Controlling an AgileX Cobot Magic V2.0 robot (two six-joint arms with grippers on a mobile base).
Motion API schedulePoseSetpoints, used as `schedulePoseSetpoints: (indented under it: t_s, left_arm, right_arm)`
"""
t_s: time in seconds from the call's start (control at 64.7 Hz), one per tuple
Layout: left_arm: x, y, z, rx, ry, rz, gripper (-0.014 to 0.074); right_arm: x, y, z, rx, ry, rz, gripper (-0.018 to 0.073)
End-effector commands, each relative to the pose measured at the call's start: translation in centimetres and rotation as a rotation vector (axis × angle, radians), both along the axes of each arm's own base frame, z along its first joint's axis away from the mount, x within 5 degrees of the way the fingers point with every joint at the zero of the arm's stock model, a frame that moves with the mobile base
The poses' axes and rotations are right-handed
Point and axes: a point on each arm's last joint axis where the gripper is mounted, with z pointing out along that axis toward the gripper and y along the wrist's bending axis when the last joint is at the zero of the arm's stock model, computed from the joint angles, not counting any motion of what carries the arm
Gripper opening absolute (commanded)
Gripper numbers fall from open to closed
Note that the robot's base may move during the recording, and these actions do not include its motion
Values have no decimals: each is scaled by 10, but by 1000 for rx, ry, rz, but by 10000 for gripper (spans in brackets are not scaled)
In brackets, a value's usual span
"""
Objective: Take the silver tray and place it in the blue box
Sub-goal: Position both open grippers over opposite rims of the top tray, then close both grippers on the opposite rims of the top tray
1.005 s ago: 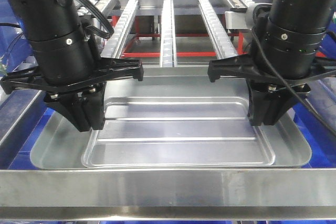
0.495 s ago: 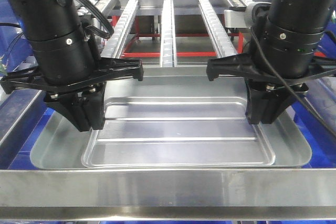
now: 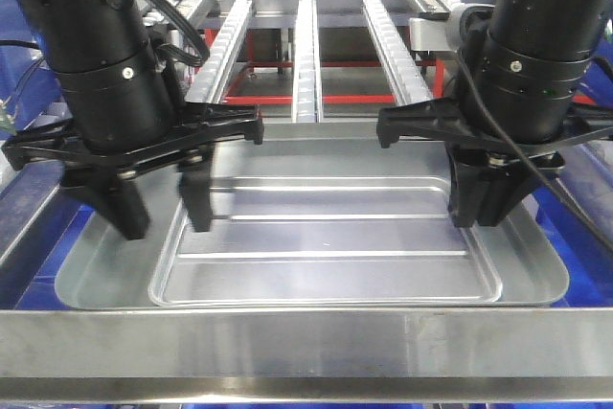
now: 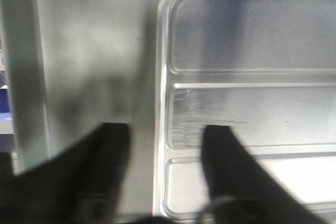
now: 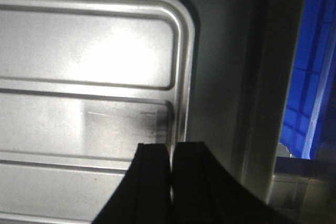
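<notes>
The silver tray (image 3: 326, 237), shallow with two long ribs, lies flat inside a larger, deeper silver pan (image 3: 96, 275). My left gripper (image 3: 165, 222) is open and straddles the tray's left rim: one finger hangs over the pan floor, the other over the tray (image 4: 252, 108). My right gripper (image 3: 484, 217) is shut on the tray's right rim, which in the right wrist view runs between the closed fingertips of that gripper (image 5: 171, 148). Blue plastic of the blue box (image 3: 34, 270) shows around the pan on both sides and in the right wrist view (image 5: 310, 77).
A steel bar (image 3: 306, 342) crosses the foreground in front of the pan. Behind the pan run three roller rails (image 3: 305, 45) on a red frame. Blue bins stand at the back left.
My left gripper's fingers have spread apart from shut to open, letting go of the tray's left rim. The right gripper and the tray have stayed where they were.
</notes>
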Motion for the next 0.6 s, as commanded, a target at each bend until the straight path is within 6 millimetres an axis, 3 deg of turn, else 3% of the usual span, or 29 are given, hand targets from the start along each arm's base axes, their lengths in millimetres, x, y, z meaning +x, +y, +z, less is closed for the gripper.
schedulePoseSetpoints:
  t_s: [0.0, 0.124, 0.587]
  left_arm:
    - [1, -4, 24, -69, -67, 7, 399]
    - [1, -4, 24, -69, -67, 7, 384]
    - [4, -6, 18, -73, -76, 4, 316]
  right_arm:
    - [4, -3, 20, 29, -80, -5, 331]
    - [5, -6, 20, 29, -80, -14, 410]
    - [9, -3, 17, 57, -90, -23, 409]
